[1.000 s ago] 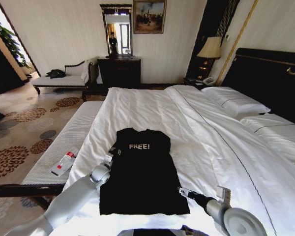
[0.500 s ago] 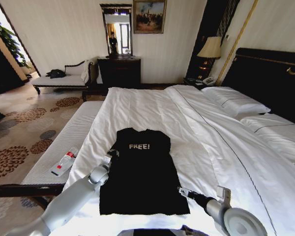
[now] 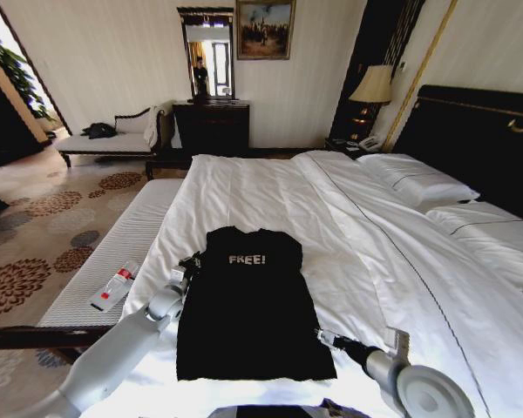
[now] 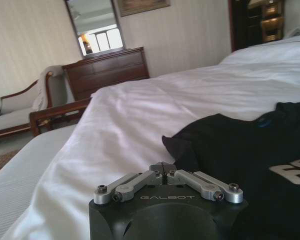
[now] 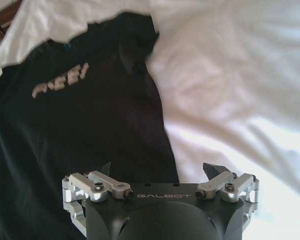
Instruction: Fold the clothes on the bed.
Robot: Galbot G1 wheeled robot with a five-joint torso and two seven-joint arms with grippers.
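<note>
The bed (image 3: 270, 200) carries the top (image 3: 248, 305) spread flat near its foot edge, lettering toward twelve o'clock, ready for folding. The left gripper (image 3: 190, 264), fingers together, sits at the top's ten o'clock shoulder. The right gripper (image 3: 323, 337), fingers apart, flanks its four o'clock hem.

Dark dresser (image 3: 211, 126), mirror (image 3: 207, 54), lamp (image 3: 372, 85), floral carpet (image 3: 35, 235).
</note>
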